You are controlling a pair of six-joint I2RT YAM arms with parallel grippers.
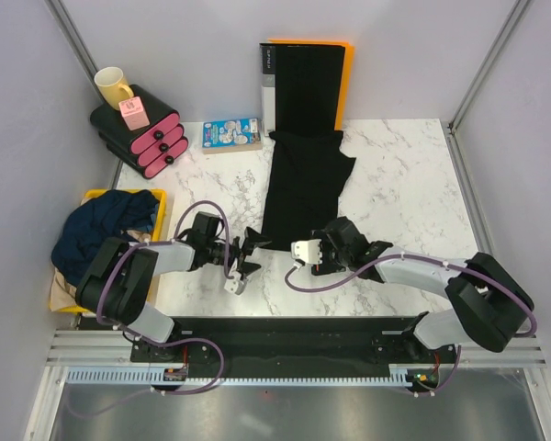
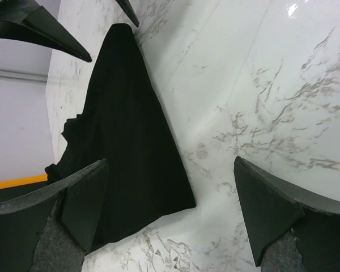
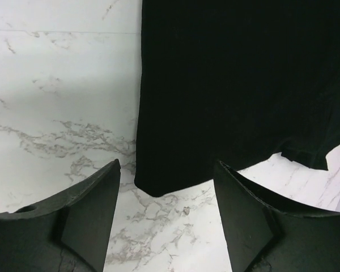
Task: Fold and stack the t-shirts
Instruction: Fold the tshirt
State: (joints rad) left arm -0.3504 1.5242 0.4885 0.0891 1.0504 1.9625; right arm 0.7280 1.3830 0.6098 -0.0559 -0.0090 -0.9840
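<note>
The black t-shirt (image 1: 301, 188) lies on the marble table, folded into a long narrow strip running from the back toward me. My left gripper (image 1: 251, 254) hovers open just left of the strip's near end; the near-left corner (image 2: 181, 198) shows between its fingers (image 2: 170, 164), untouched. On the other side my right gripper (image 1: 314, 257) stands open at the near-right corner (image 3: 153, 184), jaws apart above the marble (image 3: 167, 164). A dark navy t-shirt (image 1: 106, 225) is bunched in the yellow bin, with a bit of tan cloth (image 1: 64, 287) under it.
A yellow bin (image 1: 163, 197) sits at the left edge. A black binder with an orange back (image 1: 303, 83) lies at the back, touching the strip's far end. A black-and-pink drawer unit (image 1: 142, 138) carries a yellow mug (image 1: 113, 85) and a pink cube (image 1: 134, 113); a blue box (image 1: 231, 134) lies beside it.
</note>
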